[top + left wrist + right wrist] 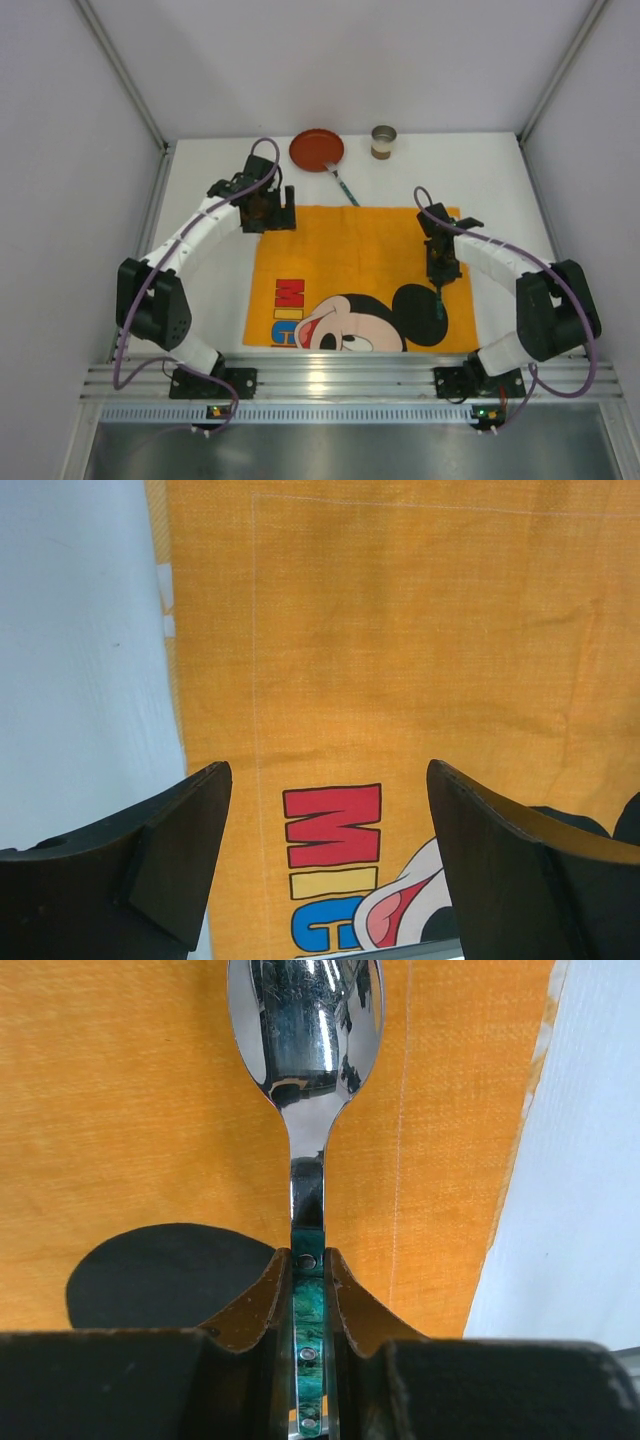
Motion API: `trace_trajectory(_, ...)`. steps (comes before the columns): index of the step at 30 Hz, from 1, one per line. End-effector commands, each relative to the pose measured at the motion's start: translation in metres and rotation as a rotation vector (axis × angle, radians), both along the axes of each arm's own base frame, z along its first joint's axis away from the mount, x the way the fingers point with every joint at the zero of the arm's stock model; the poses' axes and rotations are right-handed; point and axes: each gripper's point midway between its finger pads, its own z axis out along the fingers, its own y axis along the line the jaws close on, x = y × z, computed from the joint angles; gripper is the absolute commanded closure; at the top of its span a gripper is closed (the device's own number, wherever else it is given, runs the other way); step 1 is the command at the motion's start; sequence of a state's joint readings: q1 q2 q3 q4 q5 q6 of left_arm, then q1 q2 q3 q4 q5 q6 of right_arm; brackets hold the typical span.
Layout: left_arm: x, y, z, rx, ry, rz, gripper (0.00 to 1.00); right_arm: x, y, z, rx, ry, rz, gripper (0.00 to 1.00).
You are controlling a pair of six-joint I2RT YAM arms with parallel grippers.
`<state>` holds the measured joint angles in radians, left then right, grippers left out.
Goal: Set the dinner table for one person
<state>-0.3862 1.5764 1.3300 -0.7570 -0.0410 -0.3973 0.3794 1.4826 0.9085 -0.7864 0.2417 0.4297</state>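
Note:
The white dinner table (500, 180) carries an orange Mickey Mouse placemat (350, 250) in the middle. My right gripper (441, 268) is over the mat's right part, shut on the green handle of a steel spoon (439, 303). In the right wrist view the gripper (308, 1265) pinches the handle, and the spoon's bowl (305, 1030) sticks out over the orange cloth near its edge. My left gripper (270, 218) is open and empty over the mat's far left corner. In the left wrist view its fingers (190, 850) stand wide apart above the mat (400, 630).
A red plate (316, 150) and a small metal cup (383, 140) stand at the back of the table. A second green-handled utensil (344, 187) lies between the plate and the mat. A ribbed aluminium rail (340, 378) runs along the near edge; lilac walls close both sides.

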Motion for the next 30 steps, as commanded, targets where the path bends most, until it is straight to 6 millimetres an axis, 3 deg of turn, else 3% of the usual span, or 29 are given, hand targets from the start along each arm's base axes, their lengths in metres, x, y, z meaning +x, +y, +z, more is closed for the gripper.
trace_trajectory(1,0.015,-0.016,0.016,-0.069,-0.039,0.004,0.16,0.021,0.0,0.007,0.029,-0.11,-0.01,1.0)
trace_trajectory(12,0.036,-0.029,0.011,-0.085,-0.041,0.015,0.16,0.013,-0.004,-0.005,0.018,-0.06,0.048,0.99)
trace_trajectory(14,0.047,-0.035,0.013,-0.089,-0.051,0.014,0.17,0.01,-0.008,-0.005,-0.002,-0.043,0.039,0.66)
trace_trajectory(16,0.061,-0.042,0.024,-0.103,-0.085,0.013,0.17,0.009,-0.009,-0.004,-0.008,-0.039,0.037,0.45)
trace_trajectory(17,0.068,-0.046,0.017,-0.099,-0.074,0.014,0.17,0.01,-0.009,-0.001,-0.007,-0.041,0.039,0.21)
trace_trajectory(19,0.085,-0.055,0.031,-0.116,-0.111,0.016,0.19,0.011,-0.007,0.006,-0.001,-0.041,0.04,0.16)
trace_trajectory(21,0.098,-0.061,0.019,-0.103,-0.088,0.025,0.2,0.011,-0.006,0.017,0.01,-0.044,0.035,0.14)
trace_trajectory(22,0.11,-0.068,0.032,-0.121,-0.12,0.028,0.21,0.013,-0.004,0.023,0.018,-0.054,0.035,0.14)
trace_trajectory(23,0.116,-0.077,0.017,-0.114,-0.095,0.019,0.21,0.022,-0.001,0.038,0.035,-0.095,0.035,0.13)
trace_trajectory(24,0.121,-0.083,0.016,-0.12,-0.095,0.011,0.21,0.025,0.001,0.046,0.04,-0.11,0.035,0.13)
trace_trajectory(25,0.131,-0.093,0.028,-0.145,-0.121,0.003,0.21,0.025,0.0,0.053,0.039,-0.109,0.037,0.13)
trace_trajectory(26,0.135,-0.104,0.013,-0.142,-0.099,-0.007,0.21,0.034,0.003,0.069,0.047,-0.146,0.043,0.13)
trace_trajectory(28,0.147,-0.121,0.021,-0.176,-0.127,-0.002,0.22,0.037,0.003,0.083,0.045,-0.154,0.051,0.13)
trace_trajectory(30,0.154,-0.137,0.0,-0.154,-0.113,0.014,0.25,0.043,0.003,0.096,0.041,-0.181,0.057,0.13)
